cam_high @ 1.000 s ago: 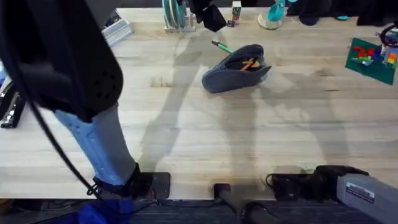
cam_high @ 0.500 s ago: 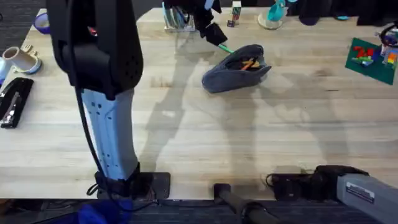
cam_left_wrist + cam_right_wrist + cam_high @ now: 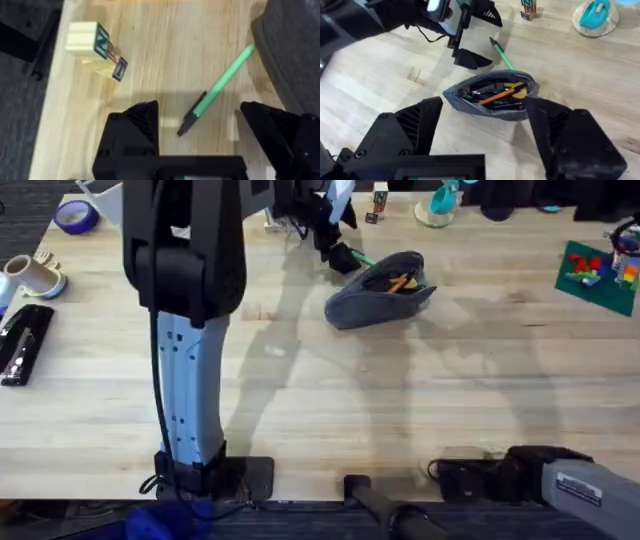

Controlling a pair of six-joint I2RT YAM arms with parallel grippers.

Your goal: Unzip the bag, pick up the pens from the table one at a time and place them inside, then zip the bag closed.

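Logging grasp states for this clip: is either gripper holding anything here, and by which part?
Nothing is held. The left gripper hangs with jaws open astride the slim light green pen, which lies on the wooden table. The right gripper is open too.

place: office-like lab bench | cues — stapler (image 3: 20, 345), tape roll (image 3: 75, 217), mug (image 3: 30, 275) (left edge)

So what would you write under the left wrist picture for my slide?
Open left tool hovering over the slim light green pen on the light wooden table, beside the grey-blue fabric bag.
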